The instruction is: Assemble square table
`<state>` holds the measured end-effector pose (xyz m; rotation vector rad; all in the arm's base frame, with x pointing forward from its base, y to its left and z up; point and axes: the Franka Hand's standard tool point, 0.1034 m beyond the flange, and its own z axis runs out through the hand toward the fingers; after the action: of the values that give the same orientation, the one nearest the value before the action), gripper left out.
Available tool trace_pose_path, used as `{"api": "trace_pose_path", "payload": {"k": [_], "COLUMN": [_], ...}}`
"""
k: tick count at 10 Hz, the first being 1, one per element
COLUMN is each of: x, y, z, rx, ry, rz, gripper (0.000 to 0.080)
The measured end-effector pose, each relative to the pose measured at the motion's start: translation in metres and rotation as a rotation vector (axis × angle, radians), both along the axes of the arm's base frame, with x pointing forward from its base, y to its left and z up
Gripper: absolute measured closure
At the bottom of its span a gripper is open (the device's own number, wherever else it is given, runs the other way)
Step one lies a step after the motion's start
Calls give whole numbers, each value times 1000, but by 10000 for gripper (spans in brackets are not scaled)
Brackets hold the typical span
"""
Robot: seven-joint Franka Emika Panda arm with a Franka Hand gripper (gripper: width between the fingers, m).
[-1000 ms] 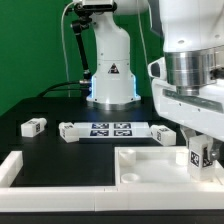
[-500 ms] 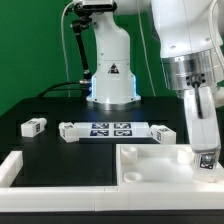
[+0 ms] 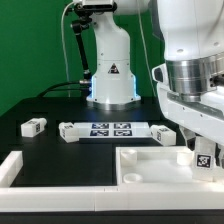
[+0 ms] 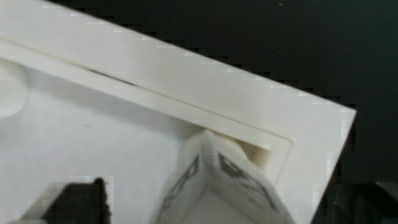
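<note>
The white square tabletop (image 3: 150, 166) lies at the front of the exterior view, recessed side up. My gripper (image 3: 204, 160) is open around a short white tagged leg (image 3: 203, 156) that stands upright at the tabletop's corner on the exterior view's right. In the wrist view the leg (image 4: 224, 186) stands between my dark fingers (image 4: 75, 200), right at the inner corner of the tabletop (image 4: 107, 120). Whether the leg's foot touches the tabletop is hidden. Three loose tagged legs lie on the black table, one on the left (image 3: 33, 126), one at the left end of the marker board and one near my gripper (image 3: 163, 133).
The marker board (image 3: 108, 130) lies behind the tabletop in the middle. A low white border bar (image 3: 10, 168) runs along the front left. The robot base (image 3: 110, 70) stands at the back, with a black cable to its left.
My gripper turned about its upright axis with the leg half a second ago and has turned back to about its earlier pose. The leg stays at the same corner.
</note>
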<state>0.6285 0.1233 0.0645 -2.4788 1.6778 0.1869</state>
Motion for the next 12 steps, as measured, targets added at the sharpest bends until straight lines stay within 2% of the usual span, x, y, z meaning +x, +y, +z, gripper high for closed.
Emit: {"api": "trace_pose_path", "payload": {"k": [2, 4, 5, 6, 8, 9, 10, 12], "x": [0, 2, 5, 5, 5, 5, 5, 5], "y": [-2, -7, -7, -7, -7, -7, -7, -8], "z": [0, 4, 5, 5, 5, 4, 4, 4], "rx": [-8, -56, -64, -63, -63, -64, -65, -68], "ry": [-36, -94, -120, -118, -117, -104, -96, -74], "rz": [215, 609, 704, 682, 681, 587, 537, 395], "gripper": [151, 151, 151, 151, 394, 394, 509, 509]}}
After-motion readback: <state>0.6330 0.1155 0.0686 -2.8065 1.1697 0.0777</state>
